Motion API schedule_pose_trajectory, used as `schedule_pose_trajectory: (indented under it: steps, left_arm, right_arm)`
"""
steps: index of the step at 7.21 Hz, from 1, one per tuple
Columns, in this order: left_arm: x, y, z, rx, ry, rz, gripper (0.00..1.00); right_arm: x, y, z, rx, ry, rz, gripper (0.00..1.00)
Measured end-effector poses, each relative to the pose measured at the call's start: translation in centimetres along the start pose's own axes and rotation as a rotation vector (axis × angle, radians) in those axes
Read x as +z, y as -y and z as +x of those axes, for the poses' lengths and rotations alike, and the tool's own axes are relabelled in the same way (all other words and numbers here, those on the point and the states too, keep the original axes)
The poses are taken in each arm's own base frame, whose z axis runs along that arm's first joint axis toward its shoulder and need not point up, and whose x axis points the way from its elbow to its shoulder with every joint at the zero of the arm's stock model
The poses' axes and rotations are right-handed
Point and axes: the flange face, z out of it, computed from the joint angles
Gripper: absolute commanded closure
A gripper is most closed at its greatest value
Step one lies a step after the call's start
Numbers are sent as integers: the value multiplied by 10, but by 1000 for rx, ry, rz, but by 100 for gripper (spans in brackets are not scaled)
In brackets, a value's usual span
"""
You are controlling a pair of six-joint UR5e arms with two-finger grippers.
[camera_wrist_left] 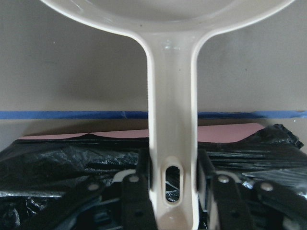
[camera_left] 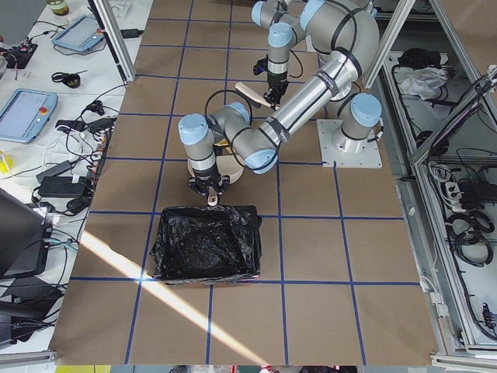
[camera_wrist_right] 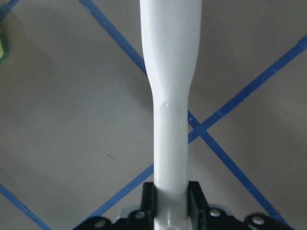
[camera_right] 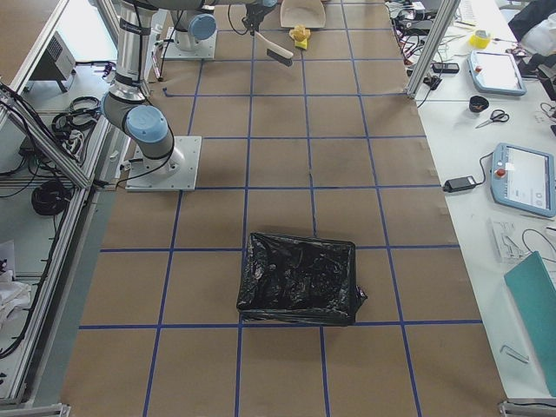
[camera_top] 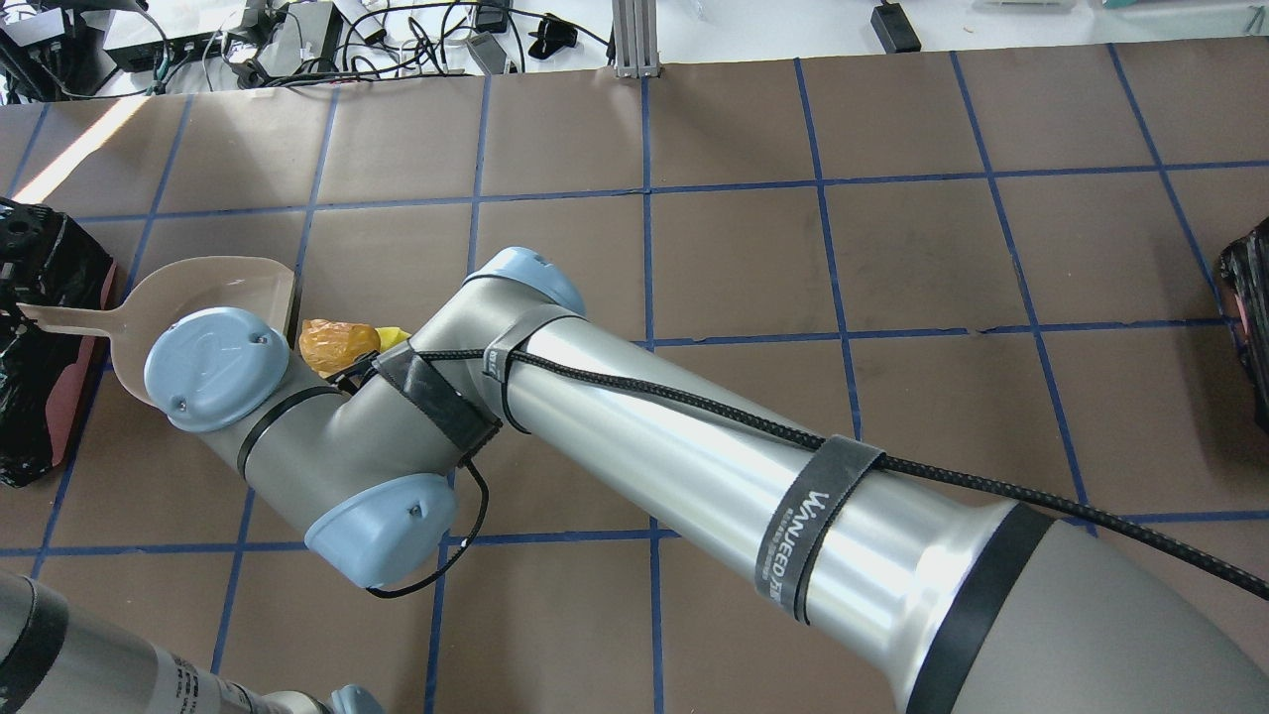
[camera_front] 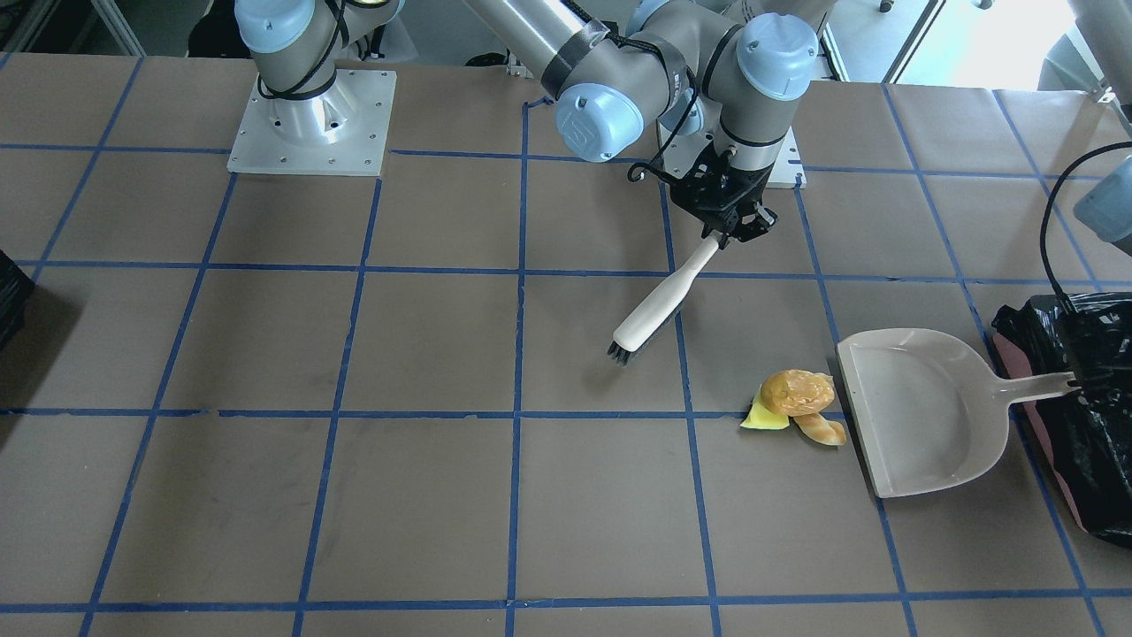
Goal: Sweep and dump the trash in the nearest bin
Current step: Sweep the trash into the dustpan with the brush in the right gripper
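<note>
My left gripper (camera_wrist_left: 172,191) is shut on the handle of the white dustpan (camera_front: 920,411), which is held up off the table with its handle over the bin's edge. The bin (camera_front: 1088,416), pinkish-sided with a black bag, stands right behind it. The trash (camera_front: 796,392), an orange crumpled wrapper with a yellow scrap and a tan piece, lies at the pan's open lip. My right gripper (camera_front: 721,232) is shut on a white brush (camera_front: 659,305). The brush's black bristles point down at the table, a little way from the trash on the side away from the pan.
A second black-lined bin (camera_right: 300,278) stands at the table's other end and also shows in the overhead view (camera_top: 1249,327). My right arm (camera_top: 615,416) reaches along the back of the table, behind the trash. The arm bases (camera_front: 309,115) are bolted at the back edge.
</note>
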Motion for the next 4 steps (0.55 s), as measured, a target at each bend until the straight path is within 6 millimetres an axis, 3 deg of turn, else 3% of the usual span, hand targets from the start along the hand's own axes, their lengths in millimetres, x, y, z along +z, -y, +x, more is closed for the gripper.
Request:
schedule_pose_trajectory:
  steps: [4]
  left_arm:
    - [19,2,-11,51,19,1,100]
  right_arm:
    - [26,-32,-55,-42,32,-1,100]
